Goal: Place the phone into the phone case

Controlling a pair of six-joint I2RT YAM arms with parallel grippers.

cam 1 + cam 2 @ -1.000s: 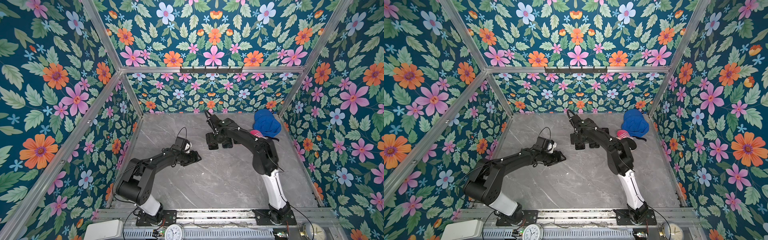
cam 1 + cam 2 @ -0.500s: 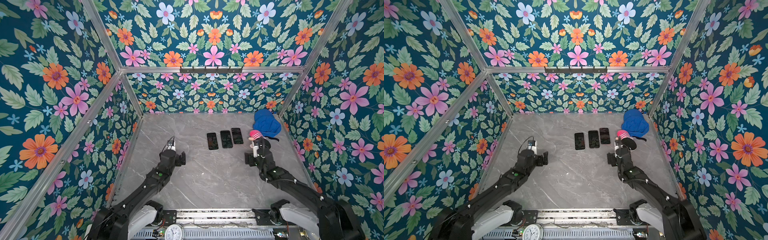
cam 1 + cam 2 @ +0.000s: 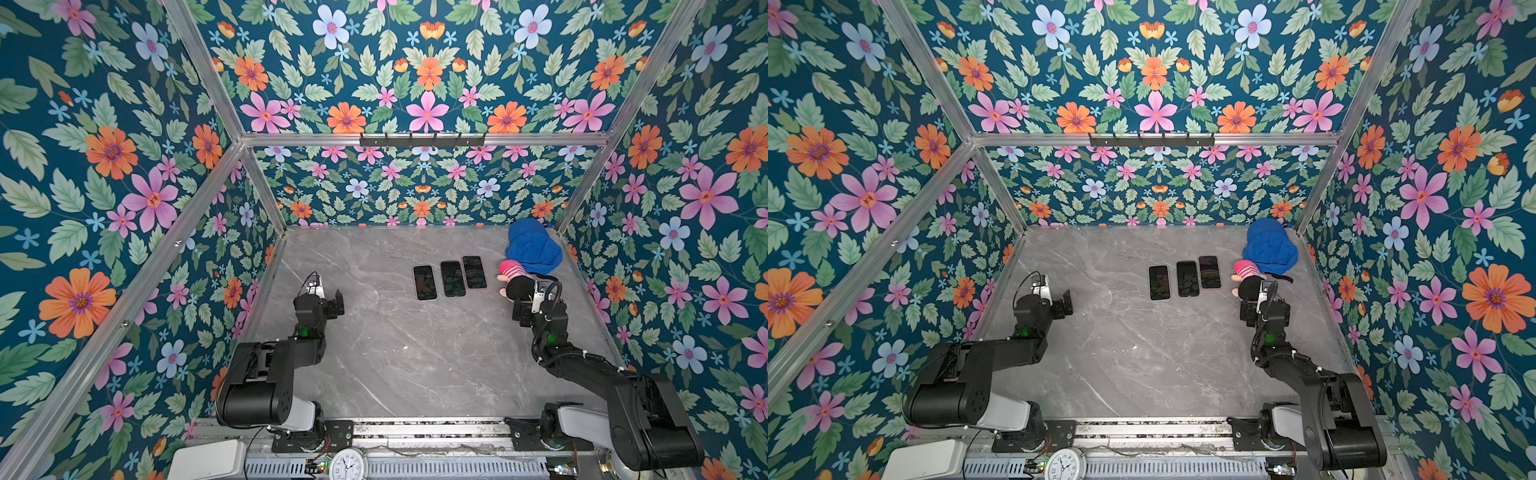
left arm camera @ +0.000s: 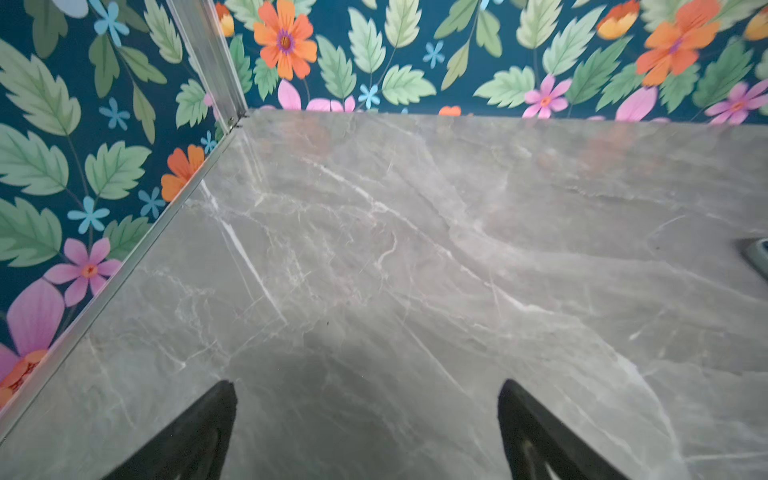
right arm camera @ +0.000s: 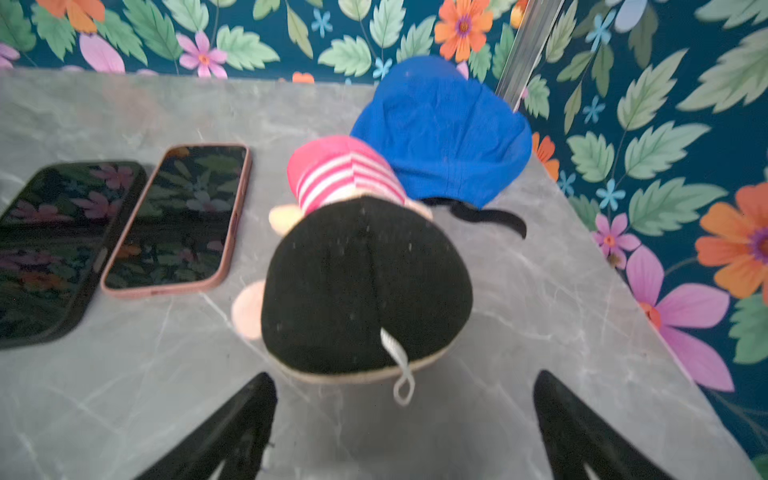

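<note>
Phones [image 3: 452, 278], three in a row, lie screen-up on table [image 3: 395, 353], clear of both my arms. Rightmost sits in a pink case [image 5: 233, 208]; middle one probably in a dark case [image 5: 97, 259], view blurry. My left gripper [image 4: 365, 384] and right gripper [image 5: 403, 376] both gape wide, empty; right one hangs just beside plush toy [image 5: 365, 286].

Hour numerals on clock [image 3: 348, 465] dial
</note>
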